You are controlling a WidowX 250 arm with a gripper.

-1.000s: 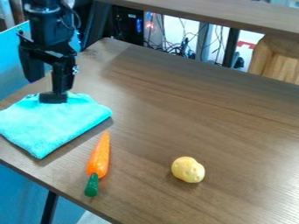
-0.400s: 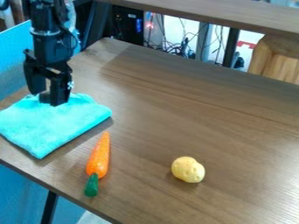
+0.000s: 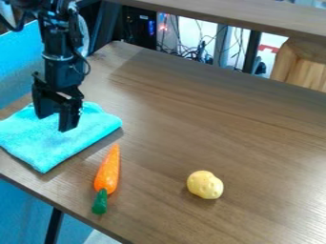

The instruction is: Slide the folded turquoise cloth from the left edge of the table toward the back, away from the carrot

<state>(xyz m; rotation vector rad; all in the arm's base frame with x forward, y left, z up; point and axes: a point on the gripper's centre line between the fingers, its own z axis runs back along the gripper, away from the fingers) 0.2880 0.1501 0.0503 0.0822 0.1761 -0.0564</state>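
The black gripper hangs at the left, over the upper part of a folded turquoise cloth. Its two fingers stand apart with nothing between them; whether their tips touch the cloth I cannot tell. Just right of the cloth's lower corner lies an orange carrot, its green end pointing toward the table's front edge. A yellow potato rests on the wood farther right.
The brown wooden table has its front edge running down from the left. Behind it are cables, a dark computer case and a wooden chair. A raised wooden shelf crosses the top.
My gripper has moved down the view and slightly right, over the cloth, and its turn has altered. The cloth, carrot and potato have stayed in place.
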